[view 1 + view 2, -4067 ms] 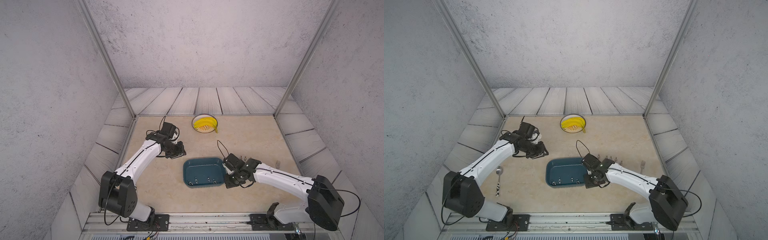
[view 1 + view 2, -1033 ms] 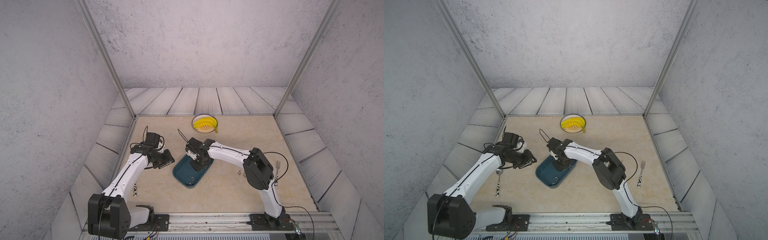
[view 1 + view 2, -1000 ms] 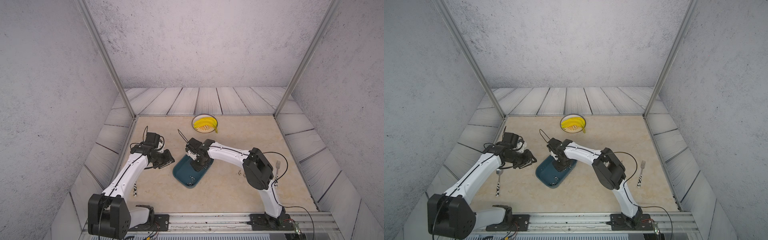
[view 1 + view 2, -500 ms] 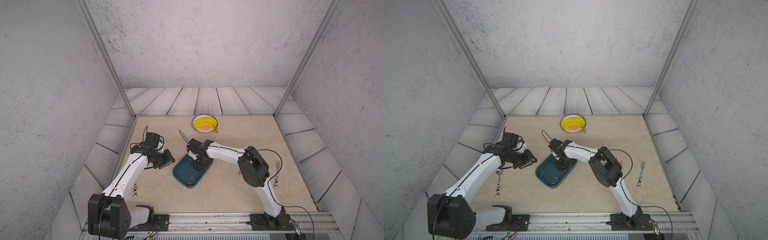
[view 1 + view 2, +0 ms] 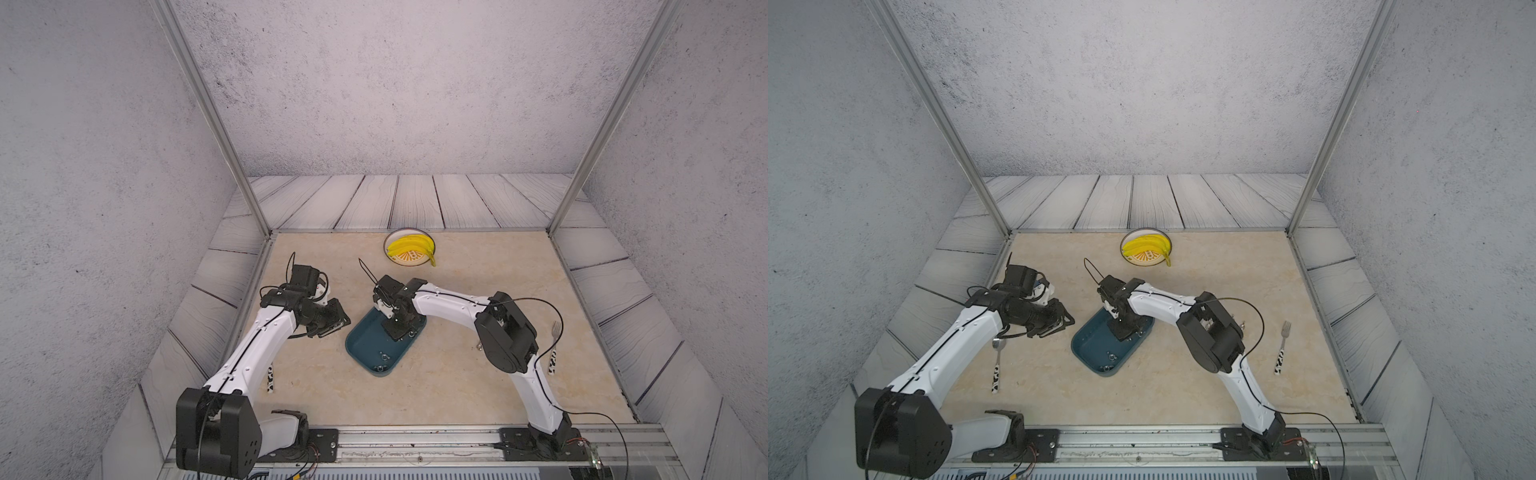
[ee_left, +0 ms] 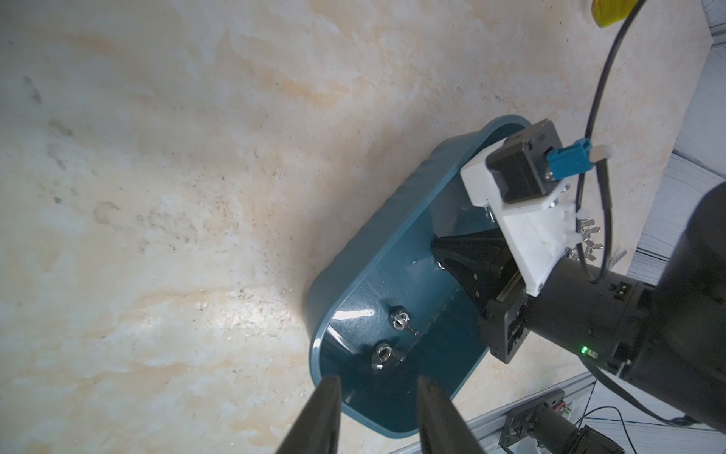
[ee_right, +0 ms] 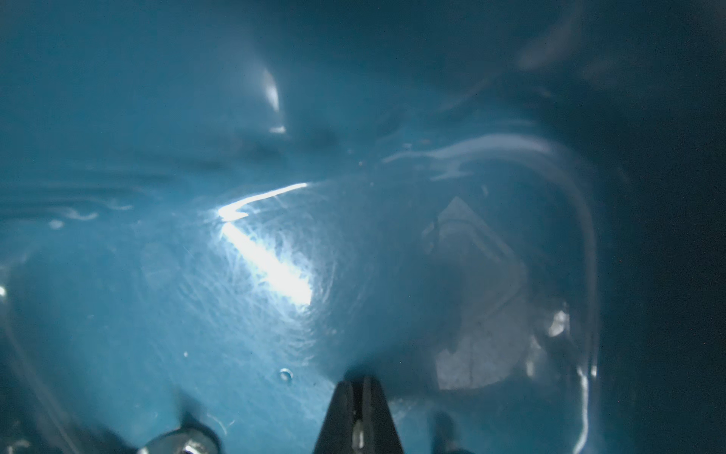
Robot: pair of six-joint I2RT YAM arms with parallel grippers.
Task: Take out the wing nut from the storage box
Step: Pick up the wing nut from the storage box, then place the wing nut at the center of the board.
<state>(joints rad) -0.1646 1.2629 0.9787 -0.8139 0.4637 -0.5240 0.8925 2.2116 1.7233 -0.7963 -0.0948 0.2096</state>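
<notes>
The dark teal storage box (image 5: 365,347) (image 5: 1090,345) lies slantwise on the beige table between my arms. Two loose silvery wing nuts (image 6: 398,319) (image 6: 384,353) rest on its floor at the near end. My right gripper (image 5: 398,333) (image 7: 356,383) points down into the far half of the box. It is shut, and a small silvery piece that looks like a wing nut (image 7: 356,434) is pinched between its fingers. My left gripper (image 5: 332,328) (image 6: 379,381) hovers open and empty just left of the box.
A plate of bananas (image 5: 409,249) stands at the back. A fork (image 5: 555,345) lies at the right and a spoon (image 5: 996,365) at the left under my left arm. Several wing nuts (image 6: 589,236) lie on the table to the right of the box.
My right gripper's jaws have closed inside the box. The left arm has hardly moved. Four seconds ago the box lay straight and further right, with the right arm beside it.
</notes>
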